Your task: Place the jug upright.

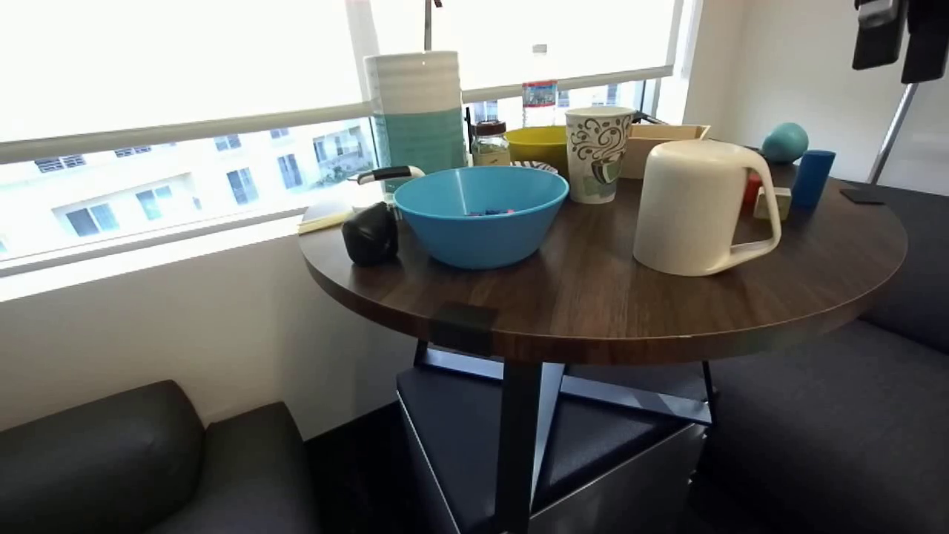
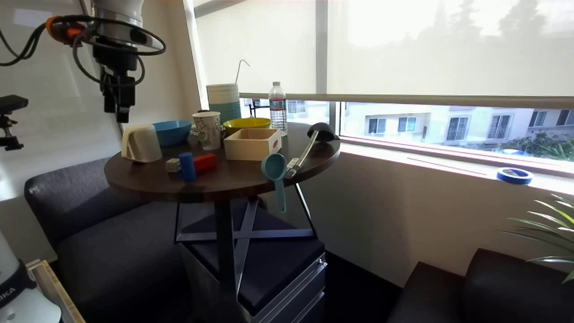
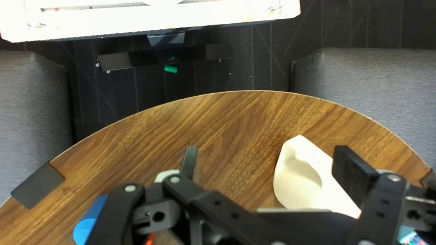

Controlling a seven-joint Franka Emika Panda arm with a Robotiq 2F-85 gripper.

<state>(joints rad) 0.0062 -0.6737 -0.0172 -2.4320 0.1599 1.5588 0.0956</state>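
Note:
The cream-white jug stands mouth down on the round wooden table, with its closed base on top and its handle out to one side. It also shows in an exterior view near the table edge. In the wrist view the jug is seen from above, partly hidden by the gripper. My gripper is open, with its fingers wide apart and nothing held. In both exterior views the gripper hangs above table height, clear of the jug.
On the round table are a blue bowl, a patterned cup, a wooden box, a blue cylinder, a red block and a water bottle. A teal scoop overhangs the edge.

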